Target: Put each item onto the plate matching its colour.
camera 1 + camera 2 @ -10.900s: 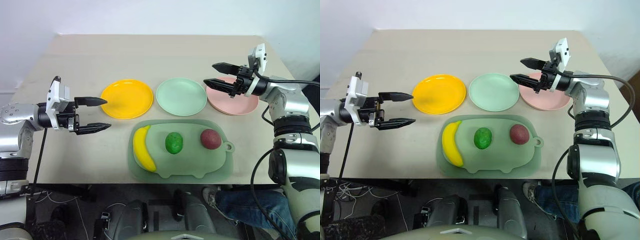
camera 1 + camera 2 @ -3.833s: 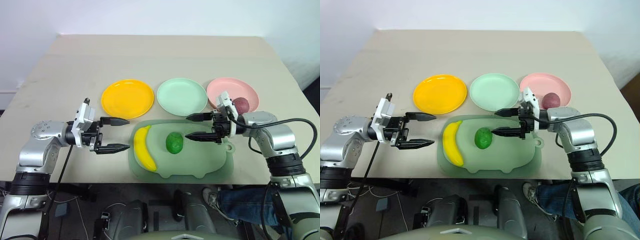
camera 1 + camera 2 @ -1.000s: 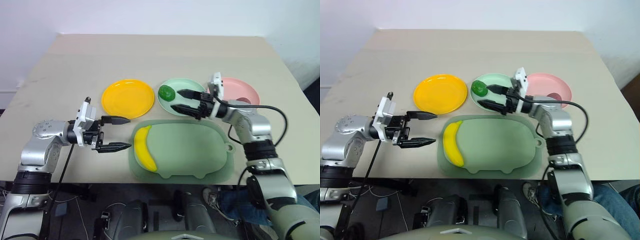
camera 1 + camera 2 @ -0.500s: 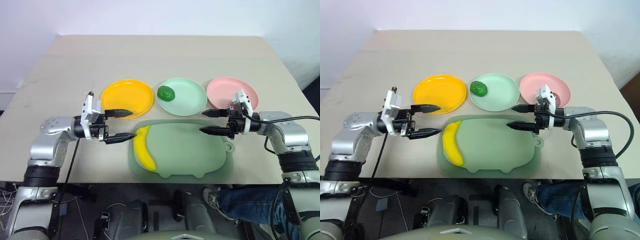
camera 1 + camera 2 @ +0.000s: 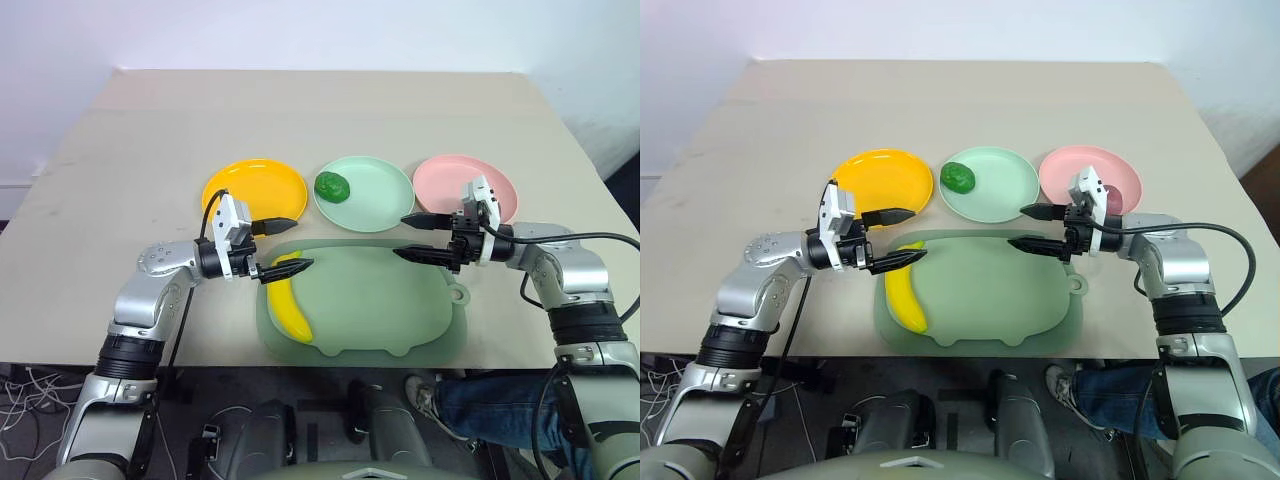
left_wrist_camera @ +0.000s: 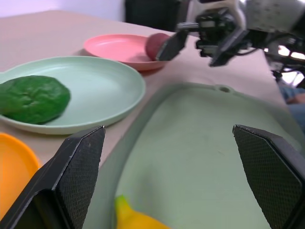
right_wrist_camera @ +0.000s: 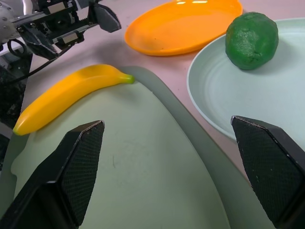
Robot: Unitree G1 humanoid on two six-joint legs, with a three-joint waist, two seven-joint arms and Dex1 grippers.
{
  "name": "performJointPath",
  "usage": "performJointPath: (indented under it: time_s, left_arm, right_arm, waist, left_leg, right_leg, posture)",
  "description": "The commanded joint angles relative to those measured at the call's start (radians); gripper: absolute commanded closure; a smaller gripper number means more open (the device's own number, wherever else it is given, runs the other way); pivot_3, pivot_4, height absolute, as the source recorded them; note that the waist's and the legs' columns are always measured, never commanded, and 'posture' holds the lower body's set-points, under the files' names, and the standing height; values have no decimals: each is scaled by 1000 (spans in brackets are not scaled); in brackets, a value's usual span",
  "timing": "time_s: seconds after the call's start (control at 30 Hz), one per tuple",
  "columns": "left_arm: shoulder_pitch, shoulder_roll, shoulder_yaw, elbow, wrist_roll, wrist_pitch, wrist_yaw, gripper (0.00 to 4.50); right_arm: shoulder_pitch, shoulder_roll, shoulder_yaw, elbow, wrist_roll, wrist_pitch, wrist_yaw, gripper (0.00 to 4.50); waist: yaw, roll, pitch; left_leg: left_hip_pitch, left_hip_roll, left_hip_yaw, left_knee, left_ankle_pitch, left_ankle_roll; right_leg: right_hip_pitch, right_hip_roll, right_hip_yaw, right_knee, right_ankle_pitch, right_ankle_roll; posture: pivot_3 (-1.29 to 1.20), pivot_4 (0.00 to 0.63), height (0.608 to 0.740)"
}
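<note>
The yellow banana [image 5: 288, 300] lies along the left side of the pale-green board [image 5: 380, 310]. My left gripper [image 5: 303, 242] is open, its fingers level and straddling the banana's top end [image 6: 131, 217]. The green fruit [image 5: 332, 185] sits on the left part of the mint green plate [image 5: 375, 200]. The dark-red fruit [image 6: 155, 45] rests on the pink plate [image 5: 450, 180], partly hidden behind my right hand. My right gripper [image 5: 400, 237] is open and holds nothing, over the board's upper right edge, pointing left. The yellow-orange plate [image 5: 250, 190] holds nothing.
The three plates stand in a row behind the board on a beige table [image 5: 300, 110]. The board's tab [image 5: 458, 294] sticks out on the right, near my right forearm. The table's front edge runs just below the board.
My left gripper has slid right, from beside the board to the banana's top end. My right gripper has drawn back from the green plate to the board's right side, leaving the green fruit there.
</note>
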Motion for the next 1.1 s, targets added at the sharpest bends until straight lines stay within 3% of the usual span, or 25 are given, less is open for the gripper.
performJointPath:
  time_s: [0.03,0.13,0.23,0.33,0.67,1.1]
  left_arm:
    - [3,60,14,-100,1,113,57,0]
    - [-36,150,34,-174,-18,292,108,0]
    - [-79,238,68,-274,-137,525,114,0]
    - [-93,257,71,-314,-181,646,158,0]
    - [-49,203,59,-439,-285,882,299,0]
    - [-65,256,-58,-482,-243,944,391,0]
  right_arm:
    - [-26,1,-19,-9,3,-20,-4,21]
    - [-24,1,-20,-10,4,-19,-2,21]
    - [-26,5,-26,-2,5,-28,-8,21]
    - [-38,15,-24,17,-1,-44,-14,21]
    - [-67,28,-12,51,-21,-66,-16,21]
    - [-81,37,-18,75,-44,-90,-30,21]
  waist:
    - [0,0,0]
    - [-1,0,0]
    - [1,-1,0]
    - [1,0,0]
    - [-1,0,0]
    - [0,0,0]
  left_leg:
    - [0,0,0,0,0,0]
    - [0,0,-1,0,0,0]
    - [0,0,-2,0,-1,1]
    - [0,0,-2,0,0,0]
    - [1,0,-2,0,1,-2]
    - [1,-1,-2,0,1,-2]
  right_leg:
    - [0,0,0,0,0,0]
    - [0,0,0,0,0,0]
    - [0,0,0,0,0,0]
    - [0,0,0,0,0,0]
    - [1,0,0,0,0,0]
    - [1,0,0,0,0,0]
  posture:
    - [0,150,740]
    - [0,150,740]
    - [0,150,740]
    - [0,150,740]
    - [0,150,740]
    - [0,150,740]
